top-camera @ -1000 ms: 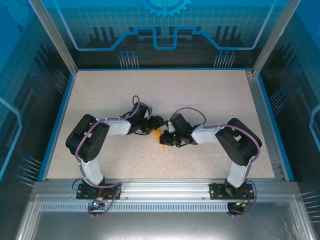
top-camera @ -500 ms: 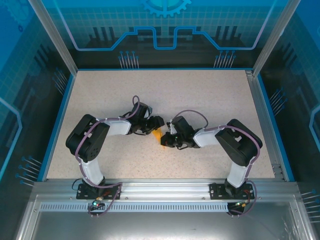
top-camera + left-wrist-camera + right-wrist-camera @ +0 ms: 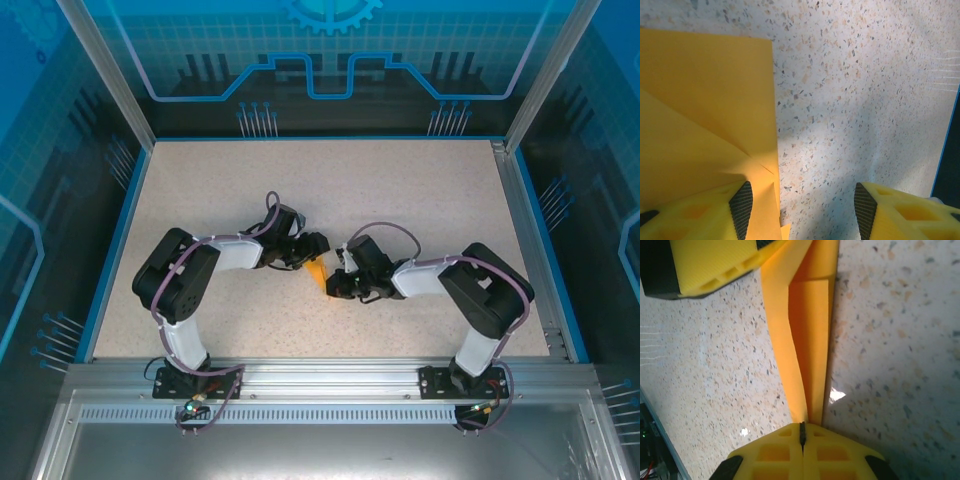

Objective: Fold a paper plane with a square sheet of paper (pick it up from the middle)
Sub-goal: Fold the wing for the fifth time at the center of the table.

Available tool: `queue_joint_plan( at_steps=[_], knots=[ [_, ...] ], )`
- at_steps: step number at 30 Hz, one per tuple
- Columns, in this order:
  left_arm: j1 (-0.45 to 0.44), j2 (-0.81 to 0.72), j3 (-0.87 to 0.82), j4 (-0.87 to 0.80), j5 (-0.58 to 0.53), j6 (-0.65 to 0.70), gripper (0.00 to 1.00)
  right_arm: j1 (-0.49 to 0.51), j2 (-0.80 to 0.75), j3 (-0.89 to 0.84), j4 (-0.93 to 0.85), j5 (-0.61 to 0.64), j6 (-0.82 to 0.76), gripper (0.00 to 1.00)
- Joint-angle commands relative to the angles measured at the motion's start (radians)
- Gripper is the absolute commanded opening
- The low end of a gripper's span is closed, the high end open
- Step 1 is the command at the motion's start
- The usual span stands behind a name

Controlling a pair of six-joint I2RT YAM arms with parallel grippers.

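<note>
Top view: the thin orange-yellow paper sheet [image 3: 316, 272] is mostly covered by both tools. A small wedge is left visible near the centre of the speckled beige bench [image 3: 400, 190], and the fold shape can't be read from there. The left tool [image 3: 315, 248] is placed at 12 o'clock of the wedge, the right tool [image 3: 336, 284] at 4 o'clock.

Left wrist view: the sheet [image 3: 705, 125] is cut off at the 9 and 6 o'clock frame edges. A diagonal crease is seen running toward 5 o'clock. The left tool [image 3: 802, 212] is seen partly spread, with bare bench between the pads. Its 9 o'clock finger [image 3: 742, 210] is over the sheet and its 3 o'clock finger [image 3: 867, 212] is over bare bench. Whether that finger is pressed on the paper or held just above it can't be told.

Right wrist view: the right tool [image 3: 802, 437] is clamped tight on the sheet [image 3: 807, 340], with a narrow folded edge pinched at the seam between its yellow fingers. The sheet's far end is cut off at 12 o'clock and overlapped by the left tool's yellow finger [image 3: 720, 265]. The layers are partly lifted, with a shadowed gap between them.

Compared with one second back: the right arm has been swung out toward 3 o'clock and its wrist has dropped toward 6. More of the sheet is uncovered. The left arm is unchanged.
</note>
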State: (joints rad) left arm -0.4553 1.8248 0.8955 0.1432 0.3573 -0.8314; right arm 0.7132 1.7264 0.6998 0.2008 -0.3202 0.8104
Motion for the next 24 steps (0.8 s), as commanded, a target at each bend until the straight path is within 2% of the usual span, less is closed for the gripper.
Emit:
queue_joint_plan(
  at_steps=[1,10,14,19,24],
  knots=[
    [0.01,0.043,0.012,-0.051,-0.021,0.022,0.59,0.002,-0.041,-0.021,-0.139,-0.01,-0.021,0.04],
    [0.01,0.049,0.02,-0.054,-0.004,0.03,0.59,0.009,-0.146,0.035,-0.13,0.035,-0.009,0.05],
    [0.01,0.052,0.023,-0.054,-0.002,0.03,0.59,0.033,-0.076,0.104,-0.1,-0.038,-0.006,0.05],
    [0.01,0.052,0.026,-0.057,0.003,0.032,0.59,0.091,0.007,0.173,-0.154,0.01,-0.018,0.05],
    [0.01,0.05,0.026,-0.057,0.005,0.035,0.59,0.077,0.032,0.143,-0.114,0.042,0.008,0.04]
  ],
)
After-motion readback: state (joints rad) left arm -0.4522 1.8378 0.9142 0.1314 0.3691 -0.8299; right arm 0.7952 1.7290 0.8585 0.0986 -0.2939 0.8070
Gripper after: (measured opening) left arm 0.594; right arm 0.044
